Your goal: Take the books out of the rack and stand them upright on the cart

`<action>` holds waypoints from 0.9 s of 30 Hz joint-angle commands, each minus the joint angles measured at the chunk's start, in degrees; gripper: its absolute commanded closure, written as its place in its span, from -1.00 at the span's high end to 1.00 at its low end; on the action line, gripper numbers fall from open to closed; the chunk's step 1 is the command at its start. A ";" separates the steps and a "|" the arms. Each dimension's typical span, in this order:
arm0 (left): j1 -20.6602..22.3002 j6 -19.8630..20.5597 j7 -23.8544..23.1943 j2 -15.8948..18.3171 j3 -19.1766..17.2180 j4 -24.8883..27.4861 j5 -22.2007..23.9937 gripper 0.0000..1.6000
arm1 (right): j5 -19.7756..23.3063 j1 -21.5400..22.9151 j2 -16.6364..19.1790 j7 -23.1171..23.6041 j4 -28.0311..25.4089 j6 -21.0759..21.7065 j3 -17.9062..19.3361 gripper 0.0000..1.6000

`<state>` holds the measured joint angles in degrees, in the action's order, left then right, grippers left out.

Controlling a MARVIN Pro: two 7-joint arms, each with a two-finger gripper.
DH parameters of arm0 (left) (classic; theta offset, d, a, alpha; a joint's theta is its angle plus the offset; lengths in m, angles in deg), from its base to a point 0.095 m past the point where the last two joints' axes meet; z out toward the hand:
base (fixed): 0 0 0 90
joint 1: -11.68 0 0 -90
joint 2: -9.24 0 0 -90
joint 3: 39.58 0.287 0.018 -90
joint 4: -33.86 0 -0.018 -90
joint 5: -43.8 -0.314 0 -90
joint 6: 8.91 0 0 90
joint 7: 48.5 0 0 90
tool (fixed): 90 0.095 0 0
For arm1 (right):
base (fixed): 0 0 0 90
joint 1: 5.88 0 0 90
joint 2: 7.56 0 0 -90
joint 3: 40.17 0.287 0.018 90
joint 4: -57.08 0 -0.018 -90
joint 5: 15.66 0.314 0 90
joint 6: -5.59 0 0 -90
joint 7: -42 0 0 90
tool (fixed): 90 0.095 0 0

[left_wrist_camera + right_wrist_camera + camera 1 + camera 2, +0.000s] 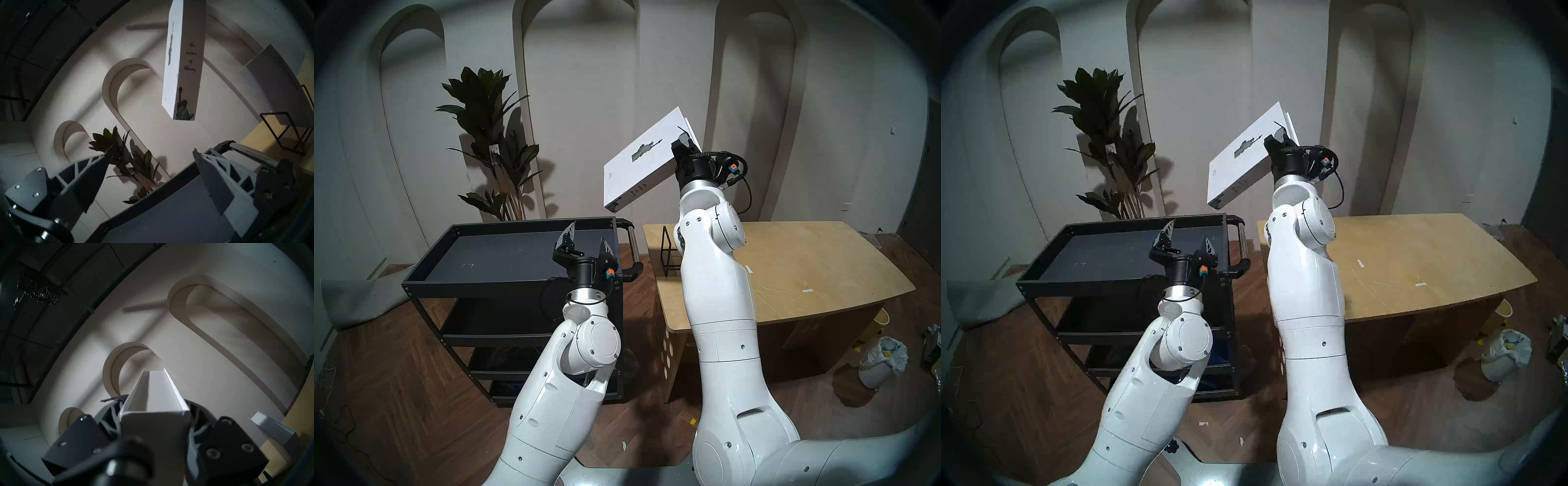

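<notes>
My right gripper (685, 142) is shut on the top end of the thick white Statue of Liberty book (639, 163), holding it tilted in the air above the gap between the cart and the table; the book also shows in the left wrist view (183, 67). My left gripper (588, 234) is open and empty, well above the right part of the black cart's top tray (504, 251). The black wire rack (670, 251) stands on the wooden table's left end, partly behind my right arm. In the left wrist view the pale grey book (275, 84) leans in the rack (288, 132).
The light wooden table (806, 271) stands to the right of the cart. The cart's steel bar handle (633, 244) faces the table. A potted plant (487, 146) stands behind the cart. A white bin (880, 363) with rubbish sits on the floor at the right.
</notes>
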<state>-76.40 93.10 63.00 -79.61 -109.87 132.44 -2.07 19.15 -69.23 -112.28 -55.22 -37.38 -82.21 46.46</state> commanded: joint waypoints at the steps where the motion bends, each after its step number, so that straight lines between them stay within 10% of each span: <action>1: 6.06 -2.35 1.49 -1.04 1.83 -2.10 -3.81 1.00 | 2.32 -0.33 0.55 1.50 -2.65 -2.45 -1.54 -1.00; 17: 9.89 -6.05 6.90 -1.38 1.89 -6.32 -4.83 1.00 | 6.69 -3.45 3.40 1.77 -3.82 -7.72 -7.59 -1.00; 27: 10.28 -8.56 2.23 -3.26 0.34 -5.20 2.68 1.00 | 12.05 -5.26 4.88 1.28 -5.03 -7.97 -9.81 -1.00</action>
<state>-68.18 85.86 67.61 -81.22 -108.93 125.38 -3.06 28.31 -74.23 -107.87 -53.95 -40.10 -89.54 38.03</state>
